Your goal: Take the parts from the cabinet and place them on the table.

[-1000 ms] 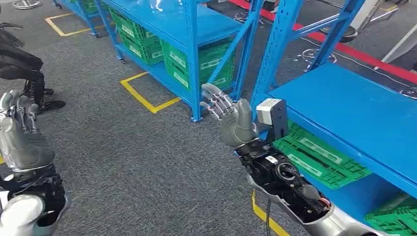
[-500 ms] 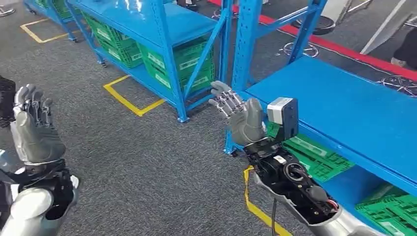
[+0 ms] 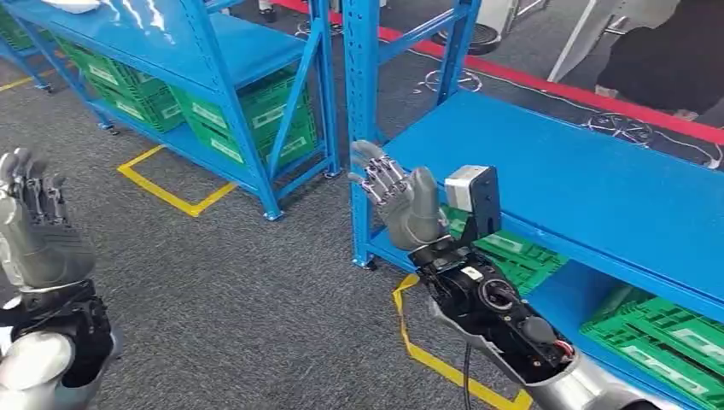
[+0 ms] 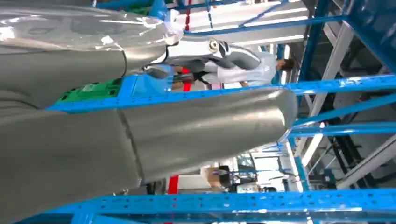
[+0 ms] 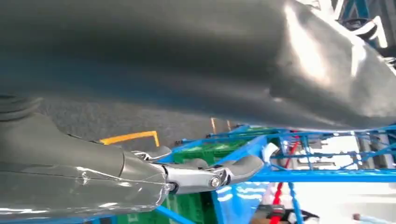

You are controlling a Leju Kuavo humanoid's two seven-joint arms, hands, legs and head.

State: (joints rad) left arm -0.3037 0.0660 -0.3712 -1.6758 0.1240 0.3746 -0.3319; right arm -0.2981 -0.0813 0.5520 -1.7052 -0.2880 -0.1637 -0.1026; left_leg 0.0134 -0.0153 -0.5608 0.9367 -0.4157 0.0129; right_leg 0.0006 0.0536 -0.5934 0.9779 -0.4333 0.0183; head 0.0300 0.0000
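My right hand (image 3: 399,202) is raised with its fingers spread and nothing in it, just in front of the corner post of a blue rack (image 3: 589,184). That rack's upper shelf is bare. Green crates (image 3: 510,256) sit on its lower shelf, behind and right of my right forearm. My left hand (image 3: 36,229) is raised at the far left over the grey carpet, fingers apart and holding nothing. In the right wrist view, the right hand's fingers (image 5: 201,173) point toward green crates and blue beams. The left wrist view has the left hand's fingers (image 4: 154,140) against blue rack beams.
A second blue rack (image 3: 213,43) with green crates (image 3: 248,120) stands at the back left. Yellow tape (image 3: 171,195) marks the carpet by each rack. A red floor line (image 3: 546,83) runs behind, and a person in dark clothing (image 3: 662,60) stands at the top right.
The whole view has swung, so the racks have slid left and nearer: the camera moved. Both hands stay raised and empty; the left hand sits a little lower in view.
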